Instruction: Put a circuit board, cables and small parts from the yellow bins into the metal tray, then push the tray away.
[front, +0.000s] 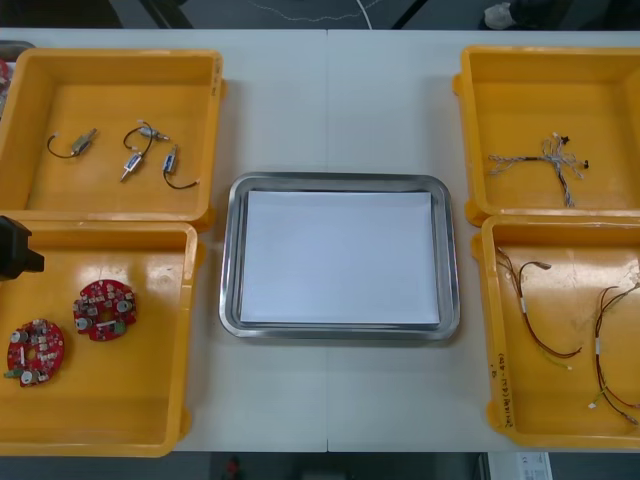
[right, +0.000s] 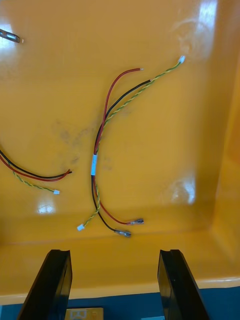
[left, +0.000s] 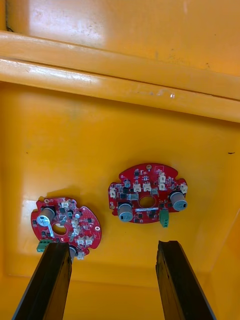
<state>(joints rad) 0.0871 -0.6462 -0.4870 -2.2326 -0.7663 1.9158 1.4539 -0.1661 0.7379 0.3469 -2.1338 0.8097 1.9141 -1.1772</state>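
Note:
Two round red circuit boards (front: 104, 309) (front: 35, 351) lie in the near left yellow bin (front: 130, 400). My left gripper (left: 116, 282) hovers open over that bin. One board (left: 147, 194) lies just beyond the gap between its fingers, and the other board (left: 65, 225) sits by one fingertip. My right gripper (right: 114, 285) is open above the near right bin (front: 560, 400), with a red, black and yellow cable bundle (right: 100, 150) ahead of its fingers. The metal tray (front: 232, 260), white inside, sits in the middle of the table with nothing in it.
The far left bin (front: 110, 100) holds small metal parts (front: 130, 160) with short black cables. A twisted blue and white cable (front: 545, 160) lies in the far right bin (front: 540, 100). A second red and yellow cable (front: 535, 310) lies in the near right bin. Bare table surrounds the tray.

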